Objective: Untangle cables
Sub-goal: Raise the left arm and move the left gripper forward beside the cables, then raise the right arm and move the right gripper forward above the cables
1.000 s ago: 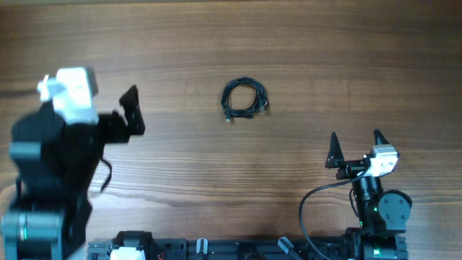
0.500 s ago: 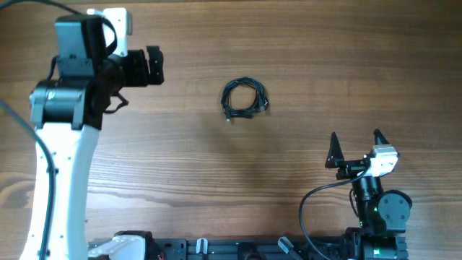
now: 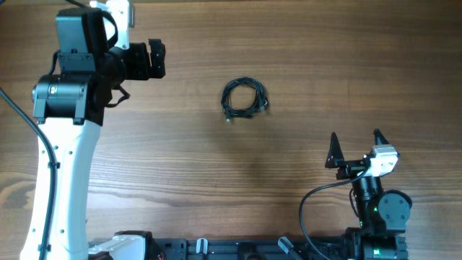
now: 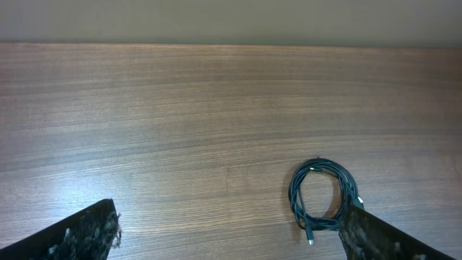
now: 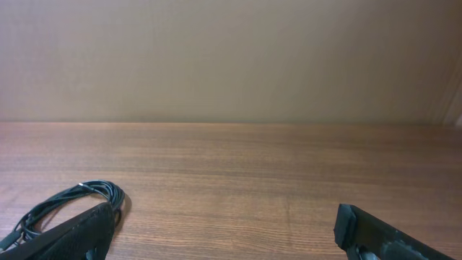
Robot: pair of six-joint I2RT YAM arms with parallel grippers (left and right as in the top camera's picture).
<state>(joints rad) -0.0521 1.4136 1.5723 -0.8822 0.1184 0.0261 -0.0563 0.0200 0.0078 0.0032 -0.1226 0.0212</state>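
Observation:
The cables lie as one small coil of thin black wire on the wooden table, a little right of middle toward the back. My left gripper hovers well to the coil's left, pointing right toward it, open and empty. In the left wrist view the cables lie ahead at lower right, partly behind my right finger, with a small plug end showing; the gripper holds nothing. My right gripper stands open near the front right, apart from the coil. The right wrist view shows the cables at far left, the gripper empty.
The wooden table stretches around the coil. The left arm's white column rises along the left side. The right arm's base and its thick black lead sit at the front right. A plain wall backs the table.
My left arm has come down a little and moved further back and right, and its gripper has turned toward the coil. The right arm and the cables have not moved.

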